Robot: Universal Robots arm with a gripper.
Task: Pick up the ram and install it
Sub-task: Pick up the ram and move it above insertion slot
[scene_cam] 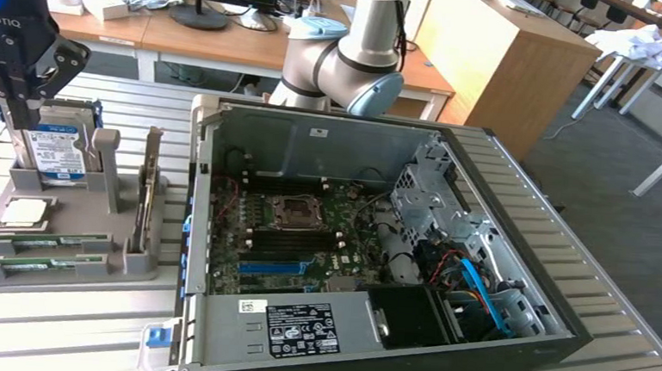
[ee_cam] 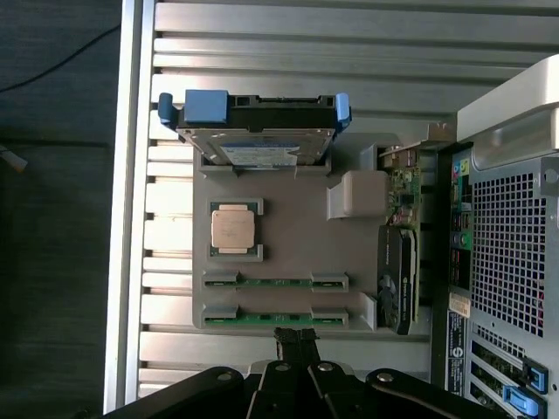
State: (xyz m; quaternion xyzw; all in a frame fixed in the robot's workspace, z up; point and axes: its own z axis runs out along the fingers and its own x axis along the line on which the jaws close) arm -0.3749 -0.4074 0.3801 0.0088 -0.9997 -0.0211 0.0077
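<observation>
Near closed gripper [ee_cam: 297, 339], ram [ee_cam: 275, 319] rests in holder [ee_cam: 297, 236], seemingly untouched.

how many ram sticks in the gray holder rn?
2. Both lie in slots of the gray holder: the inner stick next to the CPU, the outer stick at the holder's edge, nearest the hand. None looks hidden.

The ram [ee_cam: 275, 319] is a long, slim green stick standing on its long edge in the outermost slot of a grey holder [ee_cam: 288, 227], both ends seated in grey clips, parallel to and just beside a matching second stick [ee_cam: 275, 282]
</observation>
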